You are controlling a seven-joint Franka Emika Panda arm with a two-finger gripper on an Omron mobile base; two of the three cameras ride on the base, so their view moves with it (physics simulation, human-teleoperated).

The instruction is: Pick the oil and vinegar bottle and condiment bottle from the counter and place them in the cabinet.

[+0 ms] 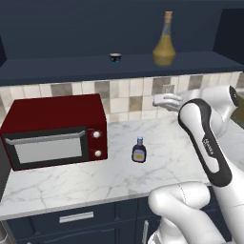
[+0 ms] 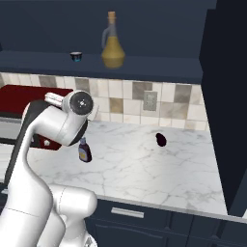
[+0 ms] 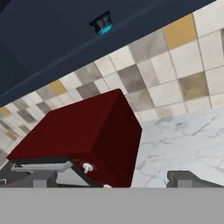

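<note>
- The oil and vinegar bottle stands upright on the cabinet ledge, amber belly full, cork on top, toward the right end of the shelf in the left base view.
- A tiny dark cup shares that ledge, well to the left of the flask and apart from it.
- Down on the white marble surface, the condiment bottle is upright, dark cap up, yellowish label facing the near edge.
- It sits just right of the red microwave, not touching it, with open marble all around.
- From the right base view, that same small bottle stands beside the robot's arm, in full view just below the joint.
- Farther right on the marble in that view lies a small dark object, well apart from the bottle; what it is cannot be told.
- The gripper hangs above the far part of the surface, close to the tiled backsplash, well clear of the small bottle.
- Fingers are spread wide with nothing between them; the hand camera looks past them at the microwave's top and the marble.
- That hand camera also catches the little cup up on the ledge.
</note>
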